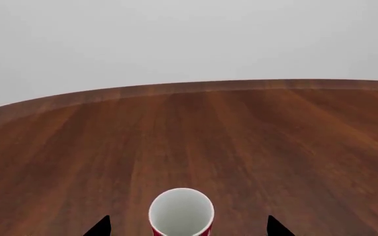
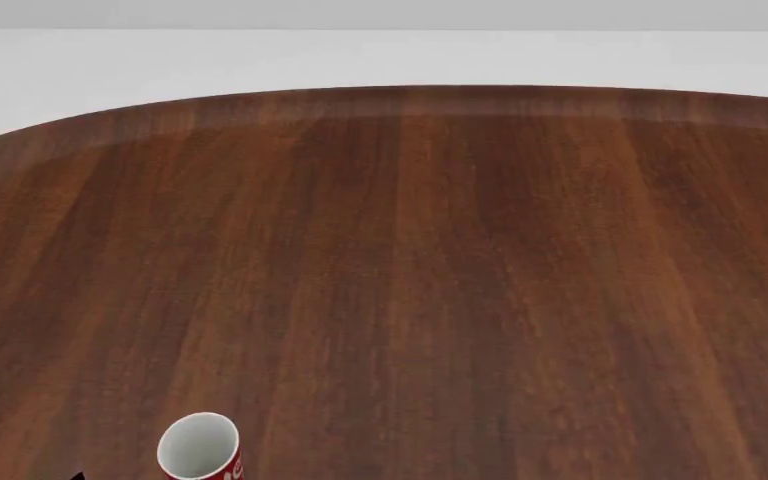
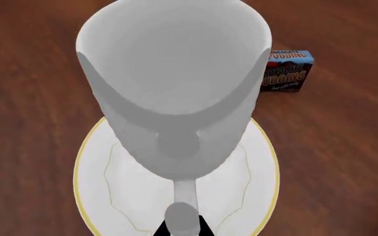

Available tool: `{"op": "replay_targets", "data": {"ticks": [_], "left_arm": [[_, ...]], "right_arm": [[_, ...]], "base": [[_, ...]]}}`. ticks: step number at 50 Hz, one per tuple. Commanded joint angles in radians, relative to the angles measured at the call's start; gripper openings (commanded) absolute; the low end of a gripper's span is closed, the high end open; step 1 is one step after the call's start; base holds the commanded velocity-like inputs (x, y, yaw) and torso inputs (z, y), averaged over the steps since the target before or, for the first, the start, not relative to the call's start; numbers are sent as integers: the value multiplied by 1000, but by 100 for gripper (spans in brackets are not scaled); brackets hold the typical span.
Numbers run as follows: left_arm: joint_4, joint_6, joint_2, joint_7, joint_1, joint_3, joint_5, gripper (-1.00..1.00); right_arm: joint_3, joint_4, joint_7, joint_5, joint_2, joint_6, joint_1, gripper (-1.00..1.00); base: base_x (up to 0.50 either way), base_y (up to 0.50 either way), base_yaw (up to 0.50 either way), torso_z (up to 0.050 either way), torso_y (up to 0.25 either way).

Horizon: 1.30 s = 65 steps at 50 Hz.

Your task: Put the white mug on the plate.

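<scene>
The white mug [image 3: 175, 83] hangs over the plate [image 3: 97, 187], the right claw [image 3: 181, 227] apparently pinching its handle. It should lower straight, centred, before releasing. The left claw [image 1: 187, 227] is open, short of the red mug [image 1: 181, 212] on the surface [image 2: 491, 280].

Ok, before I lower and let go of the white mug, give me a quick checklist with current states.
1. White mug over the plate: ok, plate shows beneath it.
2. Mug touching plate: cannot tell.
3. Right gripper's hold on the mug: cannot tell, only dark tips near the handle show.
4. Pudding box off the plate: ok.
5. Red mug away from the plate: ok, it sits beyond the left gripper tips.
</scene>
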Motion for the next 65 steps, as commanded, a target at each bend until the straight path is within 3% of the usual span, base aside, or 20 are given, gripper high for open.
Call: {"op": "replay_targets", "data": {"ticks": [1, 54, 55, 65], "left_arm": [[-6, 5, -1, -1, -1, 3, -2, 100], [18, -7, -14, -22, 1, 14, -12, 100], [16, -5, -14, -21, 1, 15, -12, 100], [12, 6, -15, -21, 4, 16, -14, 100]], "right_arm": [[-2, 39, -9, -15, 1, -7, 16, -100], [-33, 106, -16, 24, 13, -3, 48, -100], [-33, 105, -10, 23, 15, 3, 48, 100], [-29, 77, 6, 32, 20, 9, 39, 100]], "base": [[0, 0, 0, 0, 0], [0, 0, 0, 0, 0], [0, 0, 0, 0, 0], [0, 0, 0, 0, 0]]}}
